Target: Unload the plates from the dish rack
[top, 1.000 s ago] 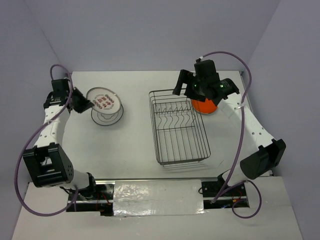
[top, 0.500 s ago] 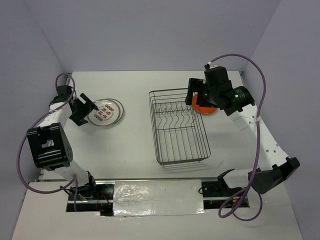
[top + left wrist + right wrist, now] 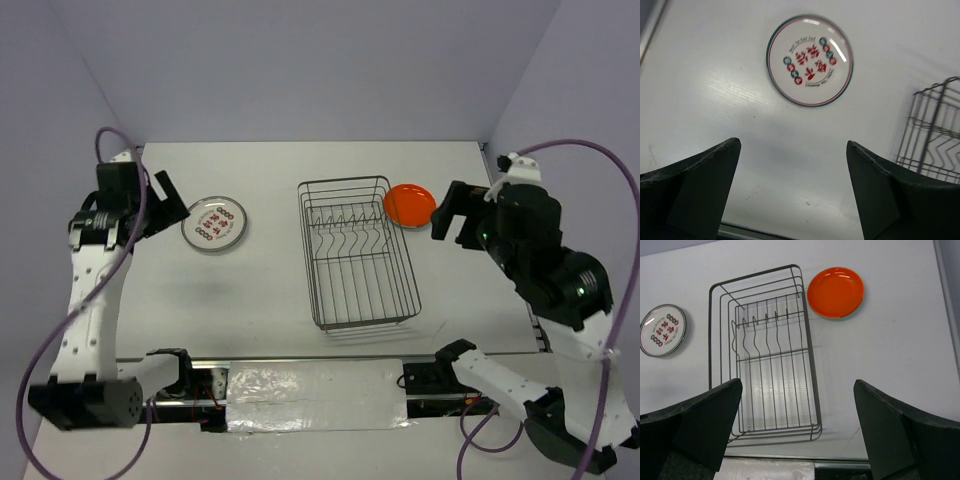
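Holding: the left fingers (image 3: pixel 690 190) are spread wide with nothing between them, and the right fingers (image 3: pixel 695 420) are equally wide and empty.
Rack (image 3: pixel 358 255): stands mid-surface (image 3: pixel 270 290) between the two plates. Only bare wires and upright prongs show inside, with no plate in it.
Patterned plate (image 3: pixel 214 222): lies flat, well left of the rack, below and ahead of the left fingers. I cannot tell whether other plates lie stacked under it.
Orange plate (image 3: pixel 410 204): lies flat just beside the rack's far right corner, not touching it.
Placement: each plate sits on its own arm's side, probably so neither arm has to cross the rack.
Arms: both are raised, clear of the rack and plates.
Progress: the rack looks emptied, so the unloading seems finished or nearly so.
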### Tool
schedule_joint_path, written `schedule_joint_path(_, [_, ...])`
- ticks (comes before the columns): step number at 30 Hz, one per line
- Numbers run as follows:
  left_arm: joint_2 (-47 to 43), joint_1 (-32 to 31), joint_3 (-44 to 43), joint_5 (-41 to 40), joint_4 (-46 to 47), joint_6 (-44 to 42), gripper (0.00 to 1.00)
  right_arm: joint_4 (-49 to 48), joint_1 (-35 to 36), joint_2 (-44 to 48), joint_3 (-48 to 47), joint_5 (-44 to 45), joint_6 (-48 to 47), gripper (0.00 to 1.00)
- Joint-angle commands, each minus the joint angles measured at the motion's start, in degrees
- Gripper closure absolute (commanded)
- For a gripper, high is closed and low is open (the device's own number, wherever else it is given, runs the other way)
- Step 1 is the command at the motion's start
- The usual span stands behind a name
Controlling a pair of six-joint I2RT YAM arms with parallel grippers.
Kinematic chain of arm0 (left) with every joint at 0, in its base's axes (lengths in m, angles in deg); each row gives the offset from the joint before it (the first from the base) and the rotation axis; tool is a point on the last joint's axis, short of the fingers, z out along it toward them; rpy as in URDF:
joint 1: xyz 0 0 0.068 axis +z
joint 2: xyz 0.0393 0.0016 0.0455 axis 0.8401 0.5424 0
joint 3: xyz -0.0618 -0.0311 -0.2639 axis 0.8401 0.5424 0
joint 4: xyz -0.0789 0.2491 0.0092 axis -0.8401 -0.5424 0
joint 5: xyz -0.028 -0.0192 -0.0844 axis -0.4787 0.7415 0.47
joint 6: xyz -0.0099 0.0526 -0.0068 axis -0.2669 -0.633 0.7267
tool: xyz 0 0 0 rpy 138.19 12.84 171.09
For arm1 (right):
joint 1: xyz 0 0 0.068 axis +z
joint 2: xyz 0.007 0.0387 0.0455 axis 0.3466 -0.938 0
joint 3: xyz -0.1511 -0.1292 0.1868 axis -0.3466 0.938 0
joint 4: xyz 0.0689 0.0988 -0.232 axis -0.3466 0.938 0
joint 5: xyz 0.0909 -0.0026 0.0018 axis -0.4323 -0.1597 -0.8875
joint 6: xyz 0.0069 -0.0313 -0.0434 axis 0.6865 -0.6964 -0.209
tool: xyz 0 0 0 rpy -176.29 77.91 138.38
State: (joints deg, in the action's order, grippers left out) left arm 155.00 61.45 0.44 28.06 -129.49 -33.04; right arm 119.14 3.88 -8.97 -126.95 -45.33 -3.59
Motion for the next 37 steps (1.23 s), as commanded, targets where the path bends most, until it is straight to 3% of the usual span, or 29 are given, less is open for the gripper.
schedule_joint_path(1, [-8.14,-0.43,-2.28,-3.76,-2.64,-1.42,0.01,4.05,-0.26,3.12,1.24,4.97,1.0,0.0])
schedule_joint_path(6, [-13.85,-1.39,-0.7,-9.46,-5.36,-2.55,0.0,1.43,-0.26,11.02,3.52,9.9,-1.64,0.0])
schedule_joint_path(11, [-18.52,-2.71,3.16,-18.34,-10.45,1.03,0.01,1.05,-0.26,20.69,7.92,9.28,-2.08,0.0])
schedule_joint_path(15, [-19.06,-3.33,5.11,-18.45,-11.08,1.31,0.01,2.56,-0.26,22.55,8.1,11.75,-2.95,0.0])
schedule_joint_path(24, [-14.06,-3.59,-3.41,-20.37,-12.21,2.1,0.01,1.42,-0.26,22.91,9.15,13.68,-2.87,0.0])
schedule_joint_path(37, [-11.94,-6.05,-5.79,-23.88,-11.78,1.22,0.0,-0.34,-0.26,22.99,12.93,14.3,0.2,0.0])
